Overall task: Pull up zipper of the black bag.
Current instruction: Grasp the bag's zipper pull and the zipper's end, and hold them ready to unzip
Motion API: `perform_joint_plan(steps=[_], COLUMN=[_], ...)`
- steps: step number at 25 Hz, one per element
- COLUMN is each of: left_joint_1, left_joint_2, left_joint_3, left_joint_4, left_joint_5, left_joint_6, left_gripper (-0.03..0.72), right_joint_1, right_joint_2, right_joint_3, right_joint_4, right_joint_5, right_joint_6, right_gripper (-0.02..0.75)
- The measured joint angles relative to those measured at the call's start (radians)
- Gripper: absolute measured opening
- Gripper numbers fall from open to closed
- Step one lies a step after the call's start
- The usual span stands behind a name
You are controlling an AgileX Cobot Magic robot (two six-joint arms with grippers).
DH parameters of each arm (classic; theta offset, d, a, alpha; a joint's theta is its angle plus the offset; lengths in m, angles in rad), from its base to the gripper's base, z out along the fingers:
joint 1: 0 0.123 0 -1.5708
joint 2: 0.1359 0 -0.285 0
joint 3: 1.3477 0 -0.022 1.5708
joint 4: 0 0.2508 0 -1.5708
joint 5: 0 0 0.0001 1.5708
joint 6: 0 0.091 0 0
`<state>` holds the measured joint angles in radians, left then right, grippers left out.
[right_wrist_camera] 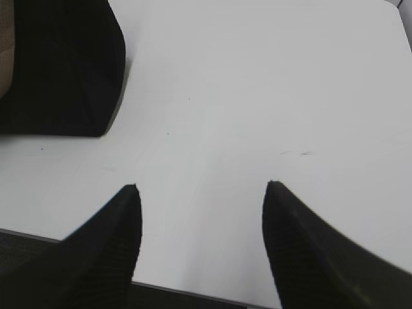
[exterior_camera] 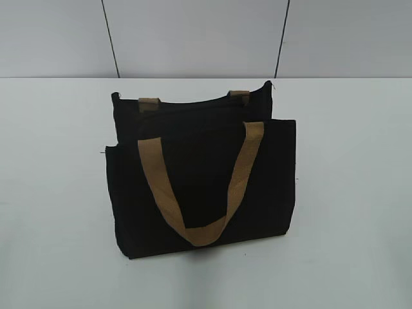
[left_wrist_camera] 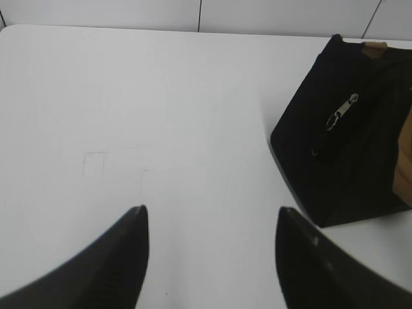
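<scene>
The zipper (left_wrist_camera: 341, 114) on the black bag (exterior_camera: 203, 174) is seen well apart from the left gripper (left_wrist_camera: 209, 219) and right gripper (right_wrist_camera: 203, 193), both spread open.

Matt black cloth bag (exterior_camera: 193, 187), tan webbing handle (exterior_camera: 199, 235), shiny metal zipper pull (left_wrist_camera: 342, 111)

In the exterior view neither arm appears, and the rear handle (exterior_camera: 149, 103) of the black bag (exterior_camera: 199, 187) shows only as two tan stubs behind its top edge. The left wrist view crops the bag at the right edge; the right wrist view keeps just one corner. The zipper (left_wrist_camera: 341, 112) teeth are too dark to trace.
</scene>
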<state>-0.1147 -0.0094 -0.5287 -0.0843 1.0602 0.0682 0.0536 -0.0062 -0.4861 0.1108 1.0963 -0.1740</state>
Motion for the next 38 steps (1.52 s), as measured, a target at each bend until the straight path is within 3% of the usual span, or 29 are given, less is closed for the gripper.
perform_joint_plan(steps=[8, 14, 21, 30, 35, 38], left_joint_1=[0.000, 0.000, 0.000, 0.000, 0.000, 0.000], left_joint_2=[0.076, 0.300, 0.661, 1.112, 1.311, 1.410], left_joint_3=[-0.001, -0.041, -0.042, -0.043, -0.043, -0.043], left_joint_4=[-0.002, -0.130, -0.437, -0.956, -1.112, -1.231], left_joint_5=[-0.002, -0.116, -0.263, -0.355, -0.396, -0.411], left_joint_6=[0.004, 0.212, 0.650, 1.429, 1.732, 1.980], left_gripper=[0.469, 0.469, 0.469, 0.469, 0.469, 0.469], right_joint_1=[0.000, 0.000, 0.000, 0.000, 0.000, 0.000], right_joint_2=[0.026, 0.250, 0.535, 0.845, 0.959, 1.003], right_joint_3=[-0.011, -0.121, -0.271, -0.496, -0.609, -0.663], right_joint_4=[0.002, 0.003, 0.037, 0.171, 0.176, 0.178], right_joint_5=[-0.003, -0.008, -0.012, -0.004, 0.003, 0.005], right_joint_6=[0.004, 0.000, -0.063, -0.237, -0.298, -0.316], right_gripper=[0.464, 0.464, 0.465, 0.465, 0.465, 0.465])
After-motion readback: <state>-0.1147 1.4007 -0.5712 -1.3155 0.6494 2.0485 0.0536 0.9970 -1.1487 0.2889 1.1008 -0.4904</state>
